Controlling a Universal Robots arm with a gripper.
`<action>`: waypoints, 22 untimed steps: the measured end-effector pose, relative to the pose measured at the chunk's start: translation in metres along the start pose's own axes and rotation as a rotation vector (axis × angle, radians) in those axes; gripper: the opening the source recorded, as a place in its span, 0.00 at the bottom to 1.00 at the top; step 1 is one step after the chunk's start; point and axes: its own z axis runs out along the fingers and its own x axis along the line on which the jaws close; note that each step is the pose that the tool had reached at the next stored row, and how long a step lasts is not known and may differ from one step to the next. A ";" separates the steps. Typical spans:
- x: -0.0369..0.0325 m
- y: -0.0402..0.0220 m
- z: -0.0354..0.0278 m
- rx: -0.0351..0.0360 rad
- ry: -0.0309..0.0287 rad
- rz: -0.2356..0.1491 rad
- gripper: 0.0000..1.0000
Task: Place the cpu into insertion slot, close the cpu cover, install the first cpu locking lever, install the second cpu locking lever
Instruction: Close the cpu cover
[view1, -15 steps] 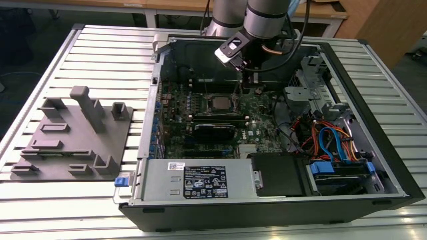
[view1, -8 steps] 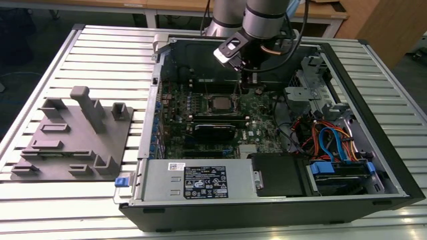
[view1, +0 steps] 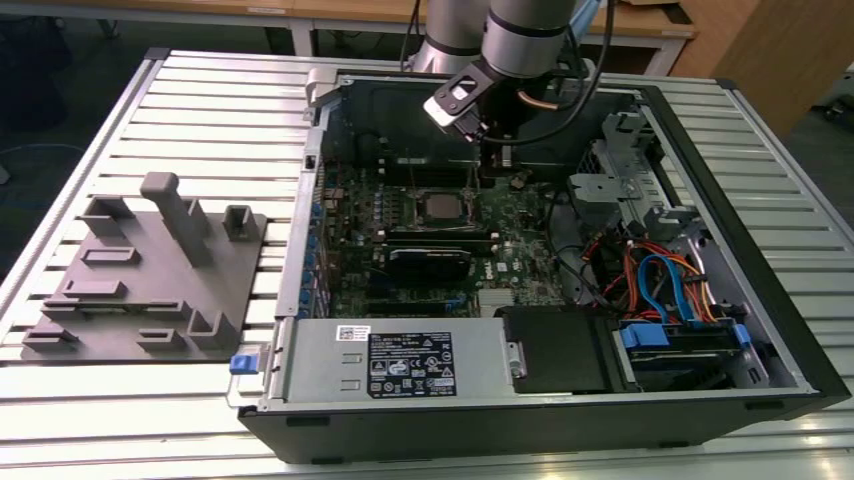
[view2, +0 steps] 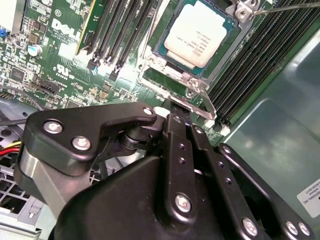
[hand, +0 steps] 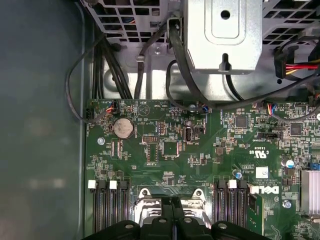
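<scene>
Tool: the tool (view2: 174, 107) hangs low inside the case, just beside the cpu. Its two black fingers are pressed together, with nothing visibly pinched between them.
Counter: the slatted metal counter (view1: 200, 110) carries the whole machine, and the cpu sits well inside its edges.
Computer case: the computer case (view1: 534, 435) lies open on its side, with the cpu near the middle of the opened face.
Motherboard: the green motherboard (hand: 200, 150) lies flat in the case. Memory slots (hand: 107, 207) flank the cpu on two sides.
Cpu cover: the cpu cover (view2: 172, 82) is a silvery frame, swung up off the cpu and not lying over it. It sits on the cpu's tool-facing side, and board shows through its window.
Cpu: the cpu (view2: 197, 32) is seated flat in its socket with its silver top bare.
Locking lever: the locking lever (view2: 285, 7) is a thin rod running off a socket corner on the cpu's far side from the tool. It looks unlatched.
Key relation: the cover lies between the fingertips and the cpu, and the closed fingers point straight down. The tips are at the cover's outer edge, though I cannot tell whether they touch it. Closing the cover looks to be the step in hand.
</scene>
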 end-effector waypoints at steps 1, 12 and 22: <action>0.0000 -0.0003 0.0000 0.0000 -0.0001 0.000 0.10; 0.0000 -0.0034 0.0006 0.0005 0.0001 0.000 0.10; -0.0001 -0.0075 0.0017 0.0015 -0.0001 0.000 0.10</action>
